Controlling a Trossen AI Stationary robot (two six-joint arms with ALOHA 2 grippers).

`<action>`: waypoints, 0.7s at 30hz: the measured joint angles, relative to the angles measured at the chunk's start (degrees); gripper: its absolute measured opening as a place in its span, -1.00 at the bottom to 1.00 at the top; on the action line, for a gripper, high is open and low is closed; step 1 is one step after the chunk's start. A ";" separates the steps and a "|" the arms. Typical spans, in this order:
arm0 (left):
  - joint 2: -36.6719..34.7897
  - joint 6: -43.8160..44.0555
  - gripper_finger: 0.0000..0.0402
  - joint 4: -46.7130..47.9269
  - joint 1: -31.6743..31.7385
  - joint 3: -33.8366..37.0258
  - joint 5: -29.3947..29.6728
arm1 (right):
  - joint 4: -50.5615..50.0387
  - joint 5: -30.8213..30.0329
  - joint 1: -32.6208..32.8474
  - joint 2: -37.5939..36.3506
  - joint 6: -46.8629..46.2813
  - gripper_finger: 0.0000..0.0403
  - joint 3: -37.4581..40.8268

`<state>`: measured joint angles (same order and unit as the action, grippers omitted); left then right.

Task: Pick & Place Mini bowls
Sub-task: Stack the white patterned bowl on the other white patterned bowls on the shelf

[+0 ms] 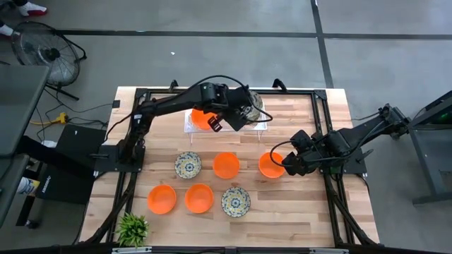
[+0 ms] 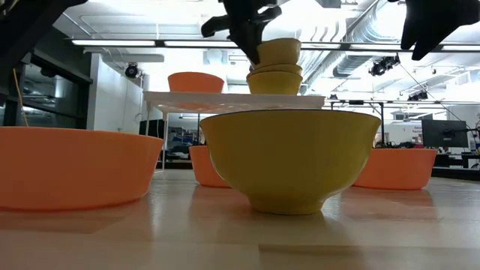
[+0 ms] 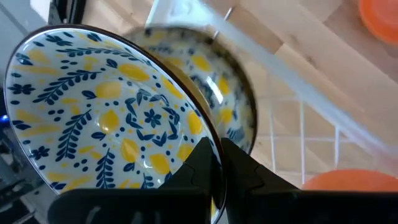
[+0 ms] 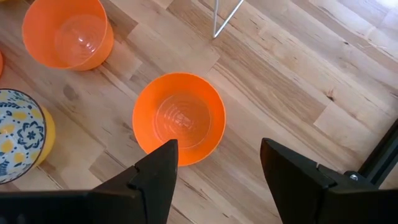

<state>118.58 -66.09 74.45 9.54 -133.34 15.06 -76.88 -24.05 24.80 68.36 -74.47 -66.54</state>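
Observation:
My left gripper (image 1: 239, 116) is over the white lattice tray (image 1: 192, 128), shut on a cream floral mini bowl (image 3: 106, 118). That bowl is directly over a stack of floral bowls (image 2: 274, 78) on the tray's right part. An orange bowl (image 1: 201, 118) sits on the tray's left part. On the table stand two floral bowls (image 1: 188, 165) (image 1: 235, 201) and several orange ones. My right gripper (image 4: 217, 177) is open and empty above the table, just right of an orange bowl (image 4: 179, 118). My left gripper pinches the floral bowl's rim (image 3: 214, 144), one finger inside the bowl (image 3: 202, 163) and one outside (image 3: 244, 167). The fingers come from above, pointing down. The bowl sits about level on top of the stack (image 2: 279, 51); I cannot tell whether it touches the bowl below.
The tray stands on thin wire legs (image 4: 217, 18) at the table's far middle. A small green plant (image 1: 133, 228) stands at the near left corner. Black arm frames run along both table sides. In the low view a yellow-sided bowl (image 2: 291, 157) fills the foreground.

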 joint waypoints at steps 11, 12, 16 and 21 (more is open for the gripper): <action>0.00 0.33 -0.97 1.00 1.32 0.00 -2.50 | 0.02 0.00 0.00 0.00 0.17 0.07 0.00; 0.00 0.33 -0.97 0.74 1.32 0.00 -2.51 | 0.02 0.00 0.00 0.00 0.17 0.07 0.00; 1.16 0.34 -0.97 0.38 1.32 -0.13 -2.44 | 0.01 0.00 0.00 0.00 0.19 0.07 0.00; 1.83 0.31 -0.97 2.62 1.30 0.02 -2.49 | 0.04 0.01 0.00 0.02 0.23 0.07 0.00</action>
<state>120.41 -65.78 77.07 10.83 -133.32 12.57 -76.84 -24.04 24.80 68.38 -74.25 -66.54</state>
